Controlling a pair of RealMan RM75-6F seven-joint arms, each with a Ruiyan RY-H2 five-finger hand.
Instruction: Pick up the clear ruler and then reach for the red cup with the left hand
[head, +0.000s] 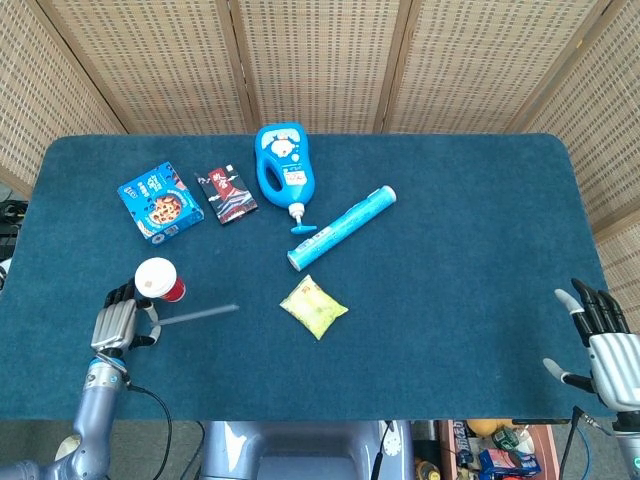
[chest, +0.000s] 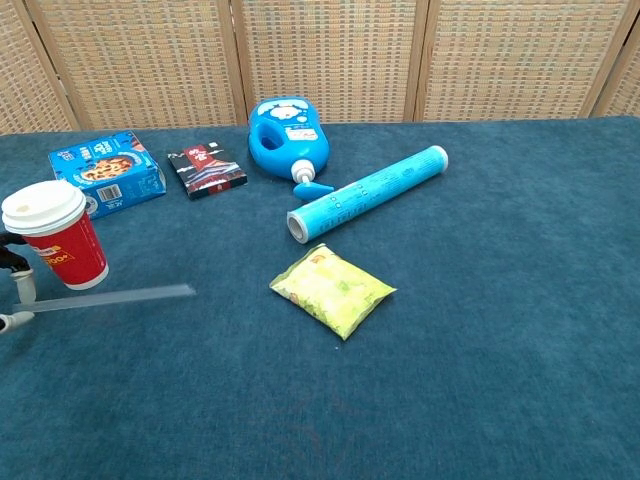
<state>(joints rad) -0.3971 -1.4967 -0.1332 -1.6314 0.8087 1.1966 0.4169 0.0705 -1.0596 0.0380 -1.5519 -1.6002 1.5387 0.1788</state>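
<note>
My left hand (head: 116, 322) is at the near left of the table and pinches one end of the clear ruler (head: 197, 315), which sticks out to the right, raised off the cloth. In the chest view the ruler (chest: 110, 298) hovers level, and only the fingertips (chest: 14, 290) of the left hand show at the left edge. The red cup (head: 159, 281) with a white lid stands upright just beyond the hand; in the chest view the cup (chest: 58, 235) is right behind the ruler. My right hand (head: 604, 338) hangs open at the table's near right edge, holding nothing.
A yellow snack bag (head: 313, 307) lies mid-table. Behind it are a blue tube (head: 342, 227), a blue bottle (head: 283, 166), a small dark packet (head: 229, 194) and a blue biscuit box (head: 160, 202). Wicker screens stand behind the table.
</note>
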